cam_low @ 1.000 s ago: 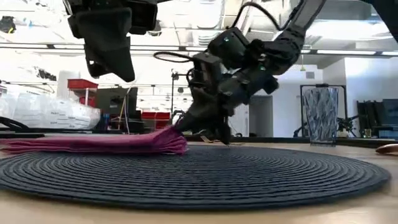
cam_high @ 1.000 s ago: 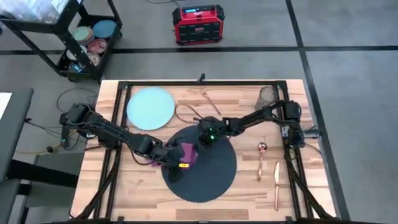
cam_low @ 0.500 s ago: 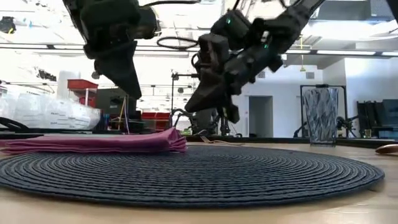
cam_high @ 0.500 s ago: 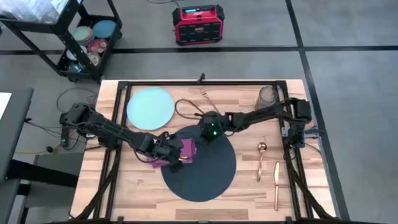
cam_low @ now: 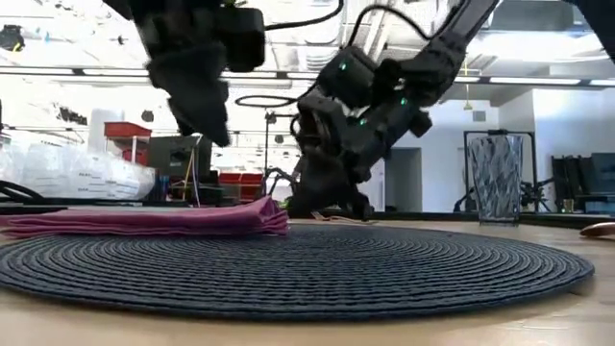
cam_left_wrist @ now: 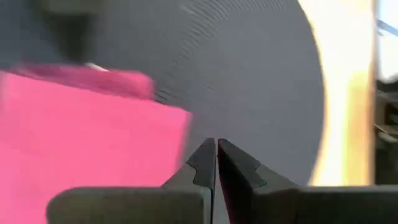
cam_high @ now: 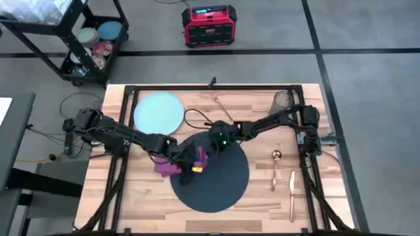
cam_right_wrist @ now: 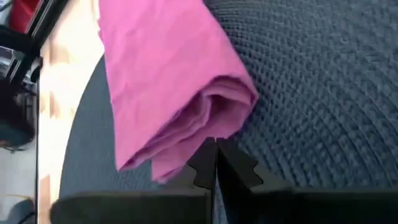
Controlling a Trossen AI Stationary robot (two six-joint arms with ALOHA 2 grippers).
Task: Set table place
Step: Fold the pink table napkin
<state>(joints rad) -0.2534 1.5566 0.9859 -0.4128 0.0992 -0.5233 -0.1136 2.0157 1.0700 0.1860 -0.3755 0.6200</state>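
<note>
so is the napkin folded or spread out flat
Folded. The napkin shows stacked layers and a rounded fold at its end, lying partly on the mat, with neither arm's fingers holding it.

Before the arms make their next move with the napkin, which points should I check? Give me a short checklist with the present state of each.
1. Napkin free of any grip: ok. It lies folded, half on the mat, half on the table.
2. Left gripper empty: ok. The fingers are shut on nothing, above the napkin's edge.
3. Right gripper empty: ok. It is shut, at the napkin's folded end.
4. Napkin off the mat's centre, so the plate can go there: ok.
5. Plate on the mat: not ok, it sits on bare wood at the back left.
6. Spoon and knife clear of the arms: ok.
</note>
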